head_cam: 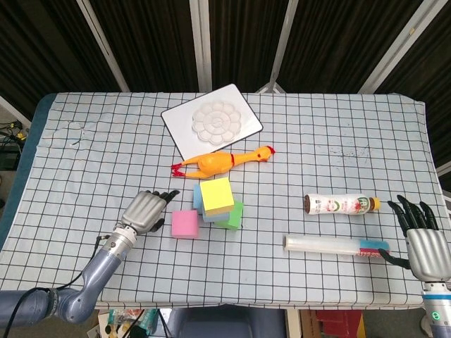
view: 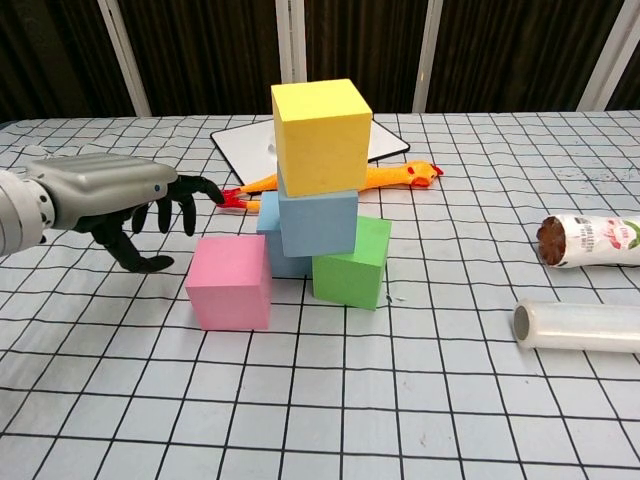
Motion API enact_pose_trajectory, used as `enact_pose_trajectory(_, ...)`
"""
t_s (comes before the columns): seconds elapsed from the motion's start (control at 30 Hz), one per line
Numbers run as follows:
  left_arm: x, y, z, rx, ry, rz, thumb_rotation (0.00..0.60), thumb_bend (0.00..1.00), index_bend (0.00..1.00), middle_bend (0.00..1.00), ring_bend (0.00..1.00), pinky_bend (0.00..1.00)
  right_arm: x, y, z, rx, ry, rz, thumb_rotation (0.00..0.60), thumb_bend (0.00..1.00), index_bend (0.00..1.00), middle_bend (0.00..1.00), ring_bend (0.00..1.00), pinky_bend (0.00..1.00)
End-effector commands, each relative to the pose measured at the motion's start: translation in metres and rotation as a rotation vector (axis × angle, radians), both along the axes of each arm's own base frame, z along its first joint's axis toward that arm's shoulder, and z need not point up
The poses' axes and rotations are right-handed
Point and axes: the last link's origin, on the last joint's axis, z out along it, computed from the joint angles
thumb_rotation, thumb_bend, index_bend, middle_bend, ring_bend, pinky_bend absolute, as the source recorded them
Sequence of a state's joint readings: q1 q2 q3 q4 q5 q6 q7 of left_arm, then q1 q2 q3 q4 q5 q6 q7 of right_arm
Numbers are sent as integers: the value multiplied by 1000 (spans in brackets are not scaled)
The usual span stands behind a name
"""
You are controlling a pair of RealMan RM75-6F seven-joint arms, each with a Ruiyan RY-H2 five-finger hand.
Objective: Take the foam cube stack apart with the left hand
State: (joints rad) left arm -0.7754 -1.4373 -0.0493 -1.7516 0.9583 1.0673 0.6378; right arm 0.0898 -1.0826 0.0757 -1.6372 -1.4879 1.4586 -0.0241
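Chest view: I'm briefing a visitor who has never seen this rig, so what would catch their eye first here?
Probably the foam cube stack mid-table: a yellow cube on a blue cube, over a green cube, with a pink cube standing apart at its left. Next, the left robot hand, fingers spread, empty, hanging left of the pink cube. Behind the stack lies a rubber chicken.

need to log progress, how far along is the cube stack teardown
Barely begun. Done: only the pink cube sits apart from the rest, a gap showing beside it. In hand: nothing; the left hand hovers empty beside the stack, fingers spread. Left: the yellow cube sits on the blue cube, which rests on the green cube and another blue one behind. The right hand is idle, far off.
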Motion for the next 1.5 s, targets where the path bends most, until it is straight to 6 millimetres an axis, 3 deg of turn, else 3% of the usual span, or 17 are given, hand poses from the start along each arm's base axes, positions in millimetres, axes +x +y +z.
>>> enact_pose_trajectory(0.03, -5, 2, 2, -5, -14, 11, 600, 162, 86, 252, 256, 289, 0, -1, -1, -2, 2, 0, 600, 27, 147, 67, 129, 37)
enact_pose_trajectory(0.17, -9, -5, 3, -85, -7, 20, 600, 68, 59, 202, 189, 233, 1, -1, -2, 1, 3, -1, 600, 27, 147, 67, 129, 36)
enact_pose_trajectory(0.47, -7, -20, 9, -113, 10, 33, 600, 32, 55, 195, 178, 241, 1, -2, -2, 4, -2, 3, 600, 27, 147, 67, 129, 37)
enact_pose_trajectory(1.03, 20, -28, -21, -83, -13, -25, 600, 30, 73, 224, 193, 295, 0, -6, -5, 19, -7, 2, 600, 27, 167, 67, 129, 37)
enact_pose_trajectory(1.13, 26, -30, -26, -69, -8, -38, 600, 87, 90, 255, 239, 356, 0, -8, -5, 24, -12, 1, 600, 27, 167, 67, 129, 37)
enact_pose_trajectory(1.27, 33, -30, -32, -30, 10, -67, 600, 259, 123, 309, 291, 413, -1, -8, -5, 26, -17, 2, 600, 27, 167, 67, 128, 36)
enact_pose_trajectory(1.5, 38, -22, -41, 17, 48, -80, 600, 403, 165, 380, 357, 459, -1, -7, -4, 23, -17, 2, 600, 26, 176, 67, 129, 37)
